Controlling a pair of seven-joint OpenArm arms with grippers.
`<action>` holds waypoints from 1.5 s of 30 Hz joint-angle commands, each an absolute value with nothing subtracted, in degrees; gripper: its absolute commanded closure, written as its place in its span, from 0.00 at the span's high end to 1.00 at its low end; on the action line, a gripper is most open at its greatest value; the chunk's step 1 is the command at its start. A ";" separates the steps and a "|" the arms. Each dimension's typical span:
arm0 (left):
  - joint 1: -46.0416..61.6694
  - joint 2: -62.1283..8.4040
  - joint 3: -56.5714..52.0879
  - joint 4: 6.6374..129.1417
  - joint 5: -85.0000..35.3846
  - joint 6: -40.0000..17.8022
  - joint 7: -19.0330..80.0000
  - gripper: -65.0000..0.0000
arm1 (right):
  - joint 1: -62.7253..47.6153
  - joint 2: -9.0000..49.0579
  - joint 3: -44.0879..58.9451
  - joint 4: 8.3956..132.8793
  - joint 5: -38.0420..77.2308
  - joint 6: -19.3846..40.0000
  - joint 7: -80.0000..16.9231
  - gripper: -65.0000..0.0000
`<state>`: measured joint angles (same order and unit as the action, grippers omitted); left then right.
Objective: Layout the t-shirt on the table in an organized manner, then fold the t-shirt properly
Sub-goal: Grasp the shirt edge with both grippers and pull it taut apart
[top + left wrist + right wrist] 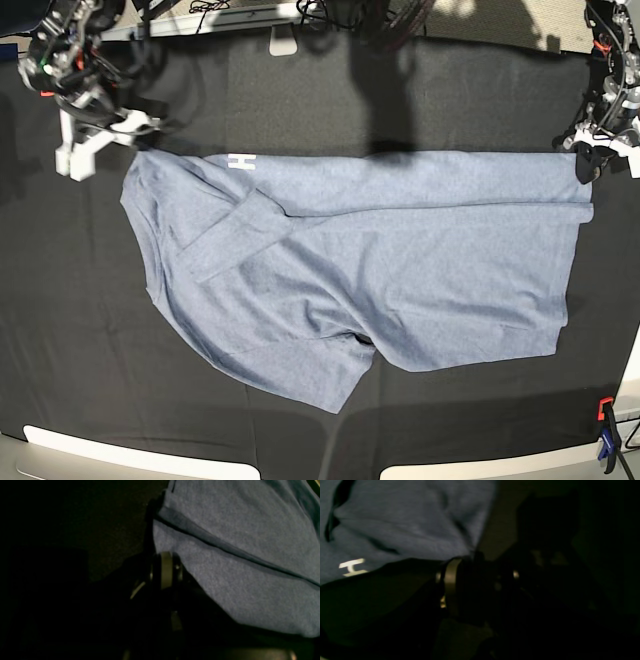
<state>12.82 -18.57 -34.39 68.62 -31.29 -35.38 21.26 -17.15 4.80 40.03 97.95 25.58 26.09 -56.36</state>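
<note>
The light blue-grey t-shirt [380, 260] lies spread across the black table [80, 350], its upper part folded down so a bit of white lettering [241, 161] shows at the fold. My left gripper [585, 160] sits at the shirt's far right corner, jaws shut on the cloth edge [160, 517]. In the left wrist view the t-shirt [237, 555] fills the right side. My right gripper [105, 140] stands open just off the shirt's far left corner, holding nothing. The right wrist view shows the t-shirt [407, 517], its lettering [352, 567], and the right gripper [505, 542] in deep shadow.
An orange and blue clamp [606, 430] grips the table's near right edge. White panels [100, 450] run along the front edge. Cables and a white stand [285, 40] lie along the back edge.
</note>
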 commanded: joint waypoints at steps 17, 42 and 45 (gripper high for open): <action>12.67 -19.42 -34.46 69.25 -31.57 -35.64 20.08 0.00 | -15.05 5.21 31.83 96.62 26.04 24.84 -54.19 0.26; 26.70 -27.35 -34.46 74.72 -39.55 -35.68 20.08 0.00 | -31.48 4.93 42.11 110.50 28.82 27.46 -54.63 0.00; 28.45 -27.35 -34.46 77.10 -39.51 -35.68 20.10 0.00 | -33.63 4.27 44.34 111.81 31.79 29.65 -54.81 0.00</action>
<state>28.34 -26.04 -34.06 76.07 -38.70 -35.55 21.32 -33.39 3.77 43.92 110.67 31.42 29.47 -55.53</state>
